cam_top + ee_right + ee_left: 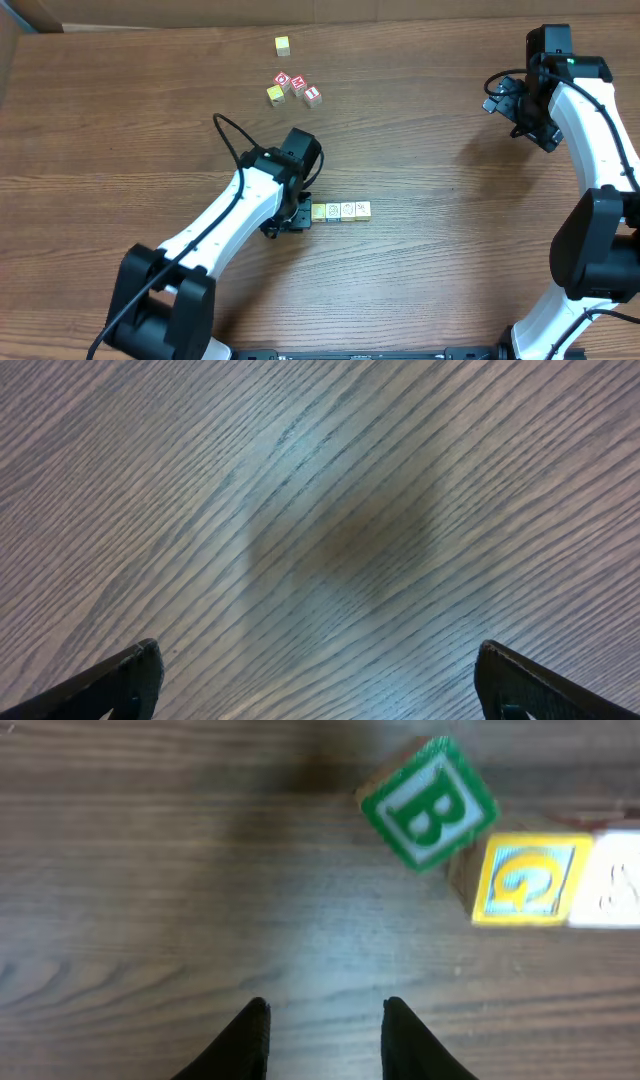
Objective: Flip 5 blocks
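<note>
The left gripper [325, 1035], jaws apart and empty, should move forward to the tilted B block [428, 803] ahead-right to set it beside the yellow block [524, 880]; the right gripper [320, 685] gapes wide, empty.

- Wide bare wood on the table [450, 200] lies between the row of blocks [341, 210] and the right arm [590, 120].
- The left arm [235, 215] blocks the row's left end.
- A bunch of cubes [293, 88] stands farther back.
- The right gripper [318, 650] has only wood under it.
</note>
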### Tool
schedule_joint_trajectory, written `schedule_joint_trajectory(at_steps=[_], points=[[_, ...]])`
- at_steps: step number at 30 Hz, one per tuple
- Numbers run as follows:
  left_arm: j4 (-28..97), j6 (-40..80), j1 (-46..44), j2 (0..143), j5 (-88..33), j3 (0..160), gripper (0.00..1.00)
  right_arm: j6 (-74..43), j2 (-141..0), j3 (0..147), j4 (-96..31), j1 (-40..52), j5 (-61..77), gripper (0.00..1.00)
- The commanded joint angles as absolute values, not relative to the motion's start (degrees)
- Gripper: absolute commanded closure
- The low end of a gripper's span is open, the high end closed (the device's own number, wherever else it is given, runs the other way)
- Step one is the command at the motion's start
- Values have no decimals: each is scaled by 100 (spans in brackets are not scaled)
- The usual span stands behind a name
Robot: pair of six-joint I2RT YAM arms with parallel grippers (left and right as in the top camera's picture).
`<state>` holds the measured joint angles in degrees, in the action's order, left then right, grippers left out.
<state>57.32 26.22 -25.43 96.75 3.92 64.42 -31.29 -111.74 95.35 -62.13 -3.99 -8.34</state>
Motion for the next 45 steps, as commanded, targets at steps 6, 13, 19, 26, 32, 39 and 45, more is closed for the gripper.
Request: schedule_joint_trajectory(at_steps=[6,13,19,26,32,39,45], points=[[4827,2685,-2187,9686,454,6556,78,-3103,-11069,9596,-6180,-399,-897,0],[4298,2683,-2141,9845,554,6539,82,-3103,-11069,9598,-6180,-399,-897,0],[4241,2681,-2143,10309,633,6539,83,-3103,-11069,9598,-6180,-399,-897,0],[4206,2526,-2134,10595,593,6541,91,-3103,-11069,9596,-6180,-399,-897,0],[4501,2528,-2134,10595,440,6541,93,-3103,-11069,9598,-6180,-399,-897,0],[4584,2526,-2134,10595,443,6541,93,-3103,-11069,9598,-6180,-399,-897,0],[4333,2523,-2102,10597,980,6541,93,-3103,-11069,9596,-6180,-399,-897,0]])
